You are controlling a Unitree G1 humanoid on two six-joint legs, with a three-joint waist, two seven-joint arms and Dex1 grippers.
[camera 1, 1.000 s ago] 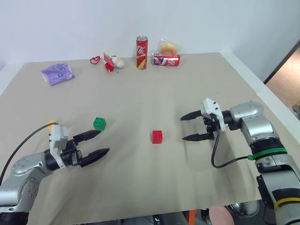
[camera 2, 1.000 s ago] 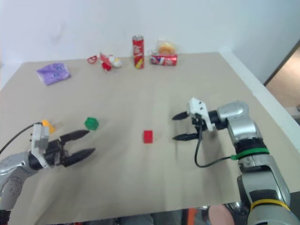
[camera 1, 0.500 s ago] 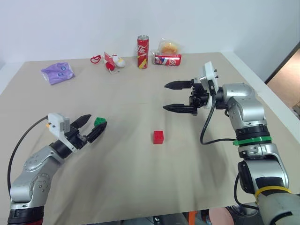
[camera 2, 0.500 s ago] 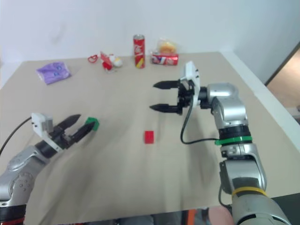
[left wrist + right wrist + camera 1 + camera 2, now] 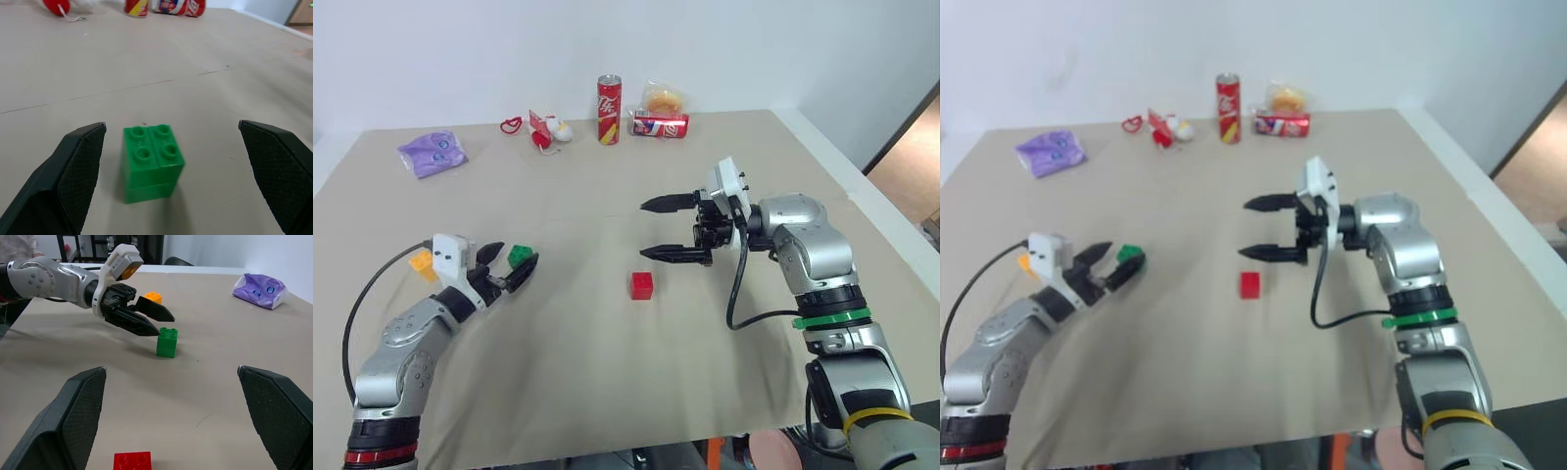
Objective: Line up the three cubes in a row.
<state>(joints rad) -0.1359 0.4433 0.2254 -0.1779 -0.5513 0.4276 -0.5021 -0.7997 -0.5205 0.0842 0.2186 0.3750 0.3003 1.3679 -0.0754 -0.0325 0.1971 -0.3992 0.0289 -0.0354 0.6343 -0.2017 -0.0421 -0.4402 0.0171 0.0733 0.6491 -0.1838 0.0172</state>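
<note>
We see the left arm reaching low over the table (image 5: pixel 607 372), forearm angled forward and inward, with the left gripper (image 5: pixel 512 268) roughly level and its two black fingers spread wide and holding nothing. The green cube (image 5: pixel 152 161) sits upright on the table between those fingers; in the left wrist view it stands closer to one finger than the other, with a clear gap on both sides, so nothing touches it. The yellow-orange cube (image 5: pixel 421 262) lies just behind the left wrist, partly hidden by the white housing. The right arm is bent at the elbow and turned across the robot's front, so the right gripper (image 5: pixel 660 229) points toward the robot's left, raised above the table surface. Its fingers are also spread wide, one above the other in the head views, and empty. The red cube (image 5: pixel 642 285) rests on the table below and slightly nearer the robot than the right gripper's fingertips, apart from them. The green and red cubes are well apart. Along the far edge stand a red soda can (image 5: pixel 609 96) and, further left, a purple bag (image 5: pixel 433 153).
</note>
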